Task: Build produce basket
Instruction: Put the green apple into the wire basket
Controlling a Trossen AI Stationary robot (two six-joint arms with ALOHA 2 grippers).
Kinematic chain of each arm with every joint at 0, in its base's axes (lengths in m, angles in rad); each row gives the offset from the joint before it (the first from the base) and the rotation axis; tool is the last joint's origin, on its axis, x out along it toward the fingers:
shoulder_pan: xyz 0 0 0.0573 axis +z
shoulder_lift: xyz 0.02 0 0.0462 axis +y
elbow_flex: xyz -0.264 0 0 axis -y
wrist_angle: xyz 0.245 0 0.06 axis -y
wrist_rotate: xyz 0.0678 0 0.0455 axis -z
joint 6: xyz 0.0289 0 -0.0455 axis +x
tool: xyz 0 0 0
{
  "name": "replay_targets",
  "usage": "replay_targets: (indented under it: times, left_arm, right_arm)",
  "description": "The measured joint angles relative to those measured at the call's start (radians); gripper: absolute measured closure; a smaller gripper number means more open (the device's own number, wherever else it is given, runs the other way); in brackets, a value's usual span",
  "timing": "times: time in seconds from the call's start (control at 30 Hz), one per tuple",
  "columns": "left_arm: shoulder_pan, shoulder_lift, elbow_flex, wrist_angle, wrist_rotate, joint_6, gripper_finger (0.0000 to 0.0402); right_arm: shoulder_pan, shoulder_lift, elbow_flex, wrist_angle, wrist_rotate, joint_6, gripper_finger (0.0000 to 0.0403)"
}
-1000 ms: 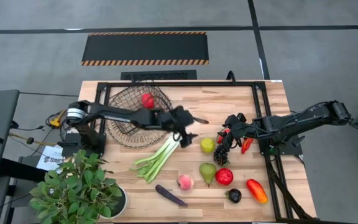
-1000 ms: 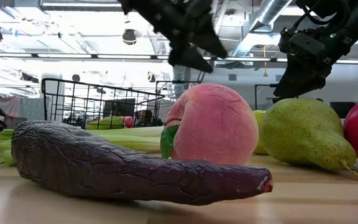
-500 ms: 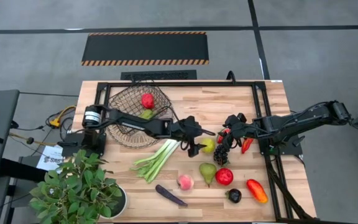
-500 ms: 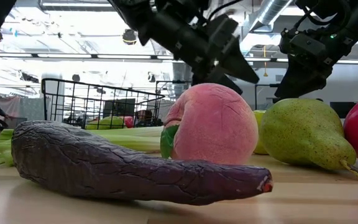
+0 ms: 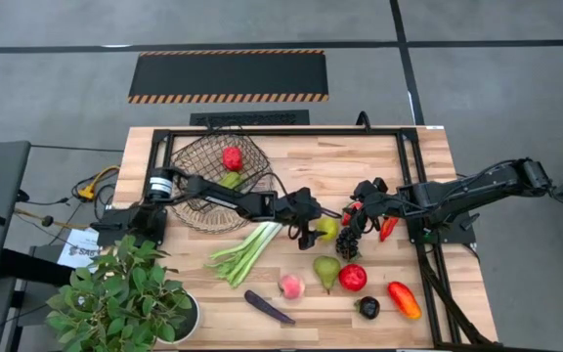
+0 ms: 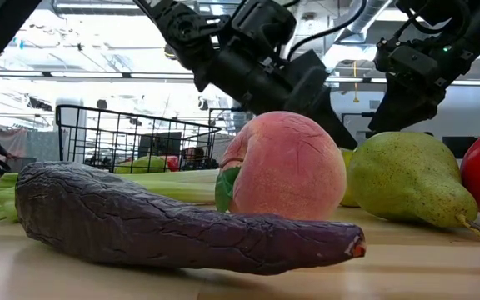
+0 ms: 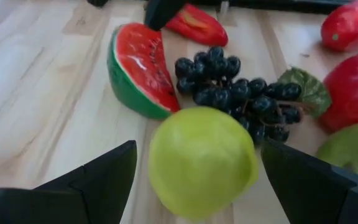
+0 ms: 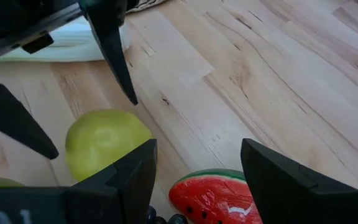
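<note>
Motion of the left arm is what has changed: a second ago its gripper was over the top of the leek stalks, right of the basket, near the middle of the high view; now the left gripper [image 5: 319, 233] has been carried rightward and lowered to the yellow-green apple [image 5: 327, 228] at frame centre. In the left wrist view the apple [image 7: 202, 160] is framed between the two spread fingers [image 7: 101, 174], which are open and not yet touching it. A grasp of this fruit is judged to be the step in hand.

The basket [image 5: 195, 207] is found at upper left of the table, with a red apple [image 5: 232, 157] and a green fruit [image 5: 230, 180] already inside, so the task is judged barely begun. The rest of the produce lies outside it: leek stalks [image 5: 250, 247] left of centre, a green pear [image 5: 325, 271], another red apple [image 5: 352, 278], a peach [image 5: 291, 286], an aubergine [image 5: 268, 307], grapes [image 5: 348, 240], a watermelon slice [image 7: 138, 70].

The right gripper [image 5: 368, 200] is held unmoved at right of centre, above the watermelon, its fingers parted and empty.

The table [image 5: 301, 156] is of pale wooden planks, edged by a black frame, standing on a grey floor. A black mat with hazard striping [image 5: 228, 76] is seen at top, a potted plant [image 5: 120, 298] at lower left.
</note>
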Motion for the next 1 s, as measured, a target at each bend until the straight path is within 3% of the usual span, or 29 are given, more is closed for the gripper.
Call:
replay_targets:
  times: [0.53,1.0]
  left_arm:
    - [0.001,0.053,0.003,-0.006,0.046,-0.018,0.0092]
    - [-0.002,0.061,0.000,-0.034,0.025,-0.100,0.0174]
  right_arm:
    - [0.000,0.000,0.000,0.002,0.000,0.005,0.0148]
    - [0.000,0.000,0.000,0.004,0.000,0.007,0.0148]
